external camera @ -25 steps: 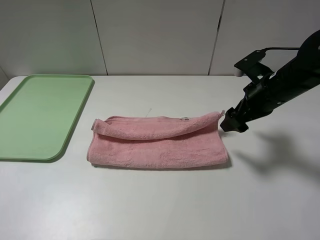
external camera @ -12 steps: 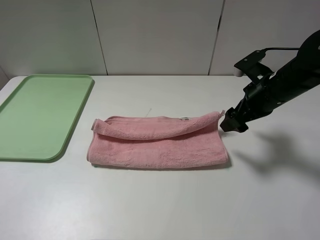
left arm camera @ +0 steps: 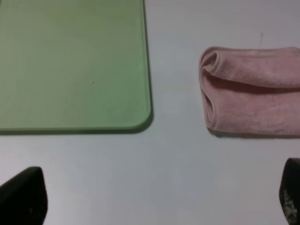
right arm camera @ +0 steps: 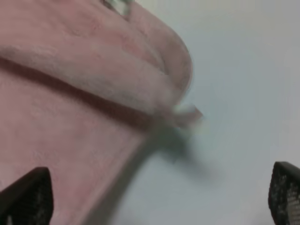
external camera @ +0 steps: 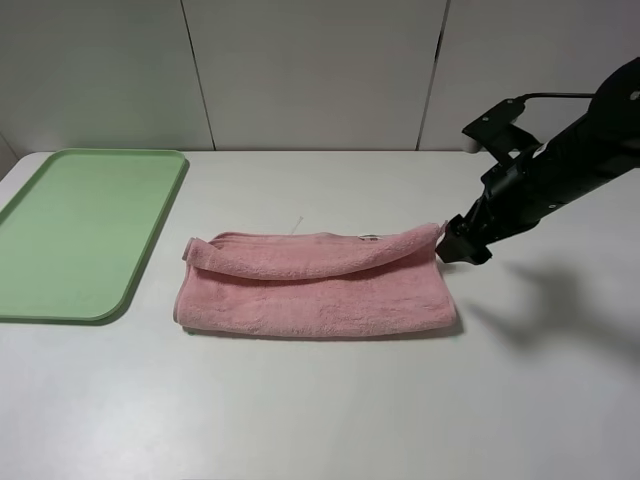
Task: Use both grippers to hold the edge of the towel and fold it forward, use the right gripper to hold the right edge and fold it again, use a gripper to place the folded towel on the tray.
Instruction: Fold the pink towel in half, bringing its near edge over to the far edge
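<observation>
1. Orientation. The towel (external camera: 315, 285) lies on the bench (external camera: 320, 410), folded once into a long band. Its long axis runs across the bench from side to side, parallel to the near edge. The upper layer sags toward the front in a shallow curve and leaves a strip of the lower layer showing. One short end faces the tray (external camera: 80, 230) and the other faces my right hand (external camera: 462, 243). The tray sits well apart to the left of the towel, with its long axis running away from the front, crosswise to the towel.

2. Right hand. It is poised at the far right corner of the towel, just beside the corner loop (external camera: 441, 228). Its fingertips (right arm camera: 26, 197) stand wide apart and hold nothing. I cannot tell whether they touch the cloth.

3. Left hand (left arm camera: 154, 194). The high camera does not show it. Its wrist camera shows both fingertips (left arm camera: 21, 197) spread wide with only bare bench between them. The rounded tray corner and the left end of the towel lie beyond.

4. Change over the last second. My right arm has shifted slightly toward the towel corner, narrowing the gap to the loop. Towel and tray lie as they did.
</observation>
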### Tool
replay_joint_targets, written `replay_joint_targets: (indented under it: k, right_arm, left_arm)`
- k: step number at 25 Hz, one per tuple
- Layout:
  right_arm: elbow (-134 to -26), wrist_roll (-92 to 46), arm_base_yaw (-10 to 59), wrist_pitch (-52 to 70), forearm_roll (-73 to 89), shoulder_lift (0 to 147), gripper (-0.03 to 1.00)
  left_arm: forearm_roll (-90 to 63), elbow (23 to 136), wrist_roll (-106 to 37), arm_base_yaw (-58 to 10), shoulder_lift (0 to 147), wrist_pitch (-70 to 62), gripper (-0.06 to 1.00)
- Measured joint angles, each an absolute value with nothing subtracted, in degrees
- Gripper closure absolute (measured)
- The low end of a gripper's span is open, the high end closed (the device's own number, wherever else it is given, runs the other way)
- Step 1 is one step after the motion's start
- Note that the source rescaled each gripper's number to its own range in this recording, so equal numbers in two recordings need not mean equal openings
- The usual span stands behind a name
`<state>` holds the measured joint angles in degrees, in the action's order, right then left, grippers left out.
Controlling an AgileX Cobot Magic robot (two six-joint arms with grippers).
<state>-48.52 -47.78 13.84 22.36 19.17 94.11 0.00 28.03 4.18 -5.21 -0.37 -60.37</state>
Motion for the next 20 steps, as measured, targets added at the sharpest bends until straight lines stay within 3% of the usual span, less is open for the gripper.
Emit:
replay_joint_targets:
  k: [20]
  right_arm:
    - [-48.5,-49.3,33.4,10.0,16.7,97.8,-0.03]
  left_arm:
    - [0.0,28.0,4.1,-5.2,-0.4,-60.4,-0.06]
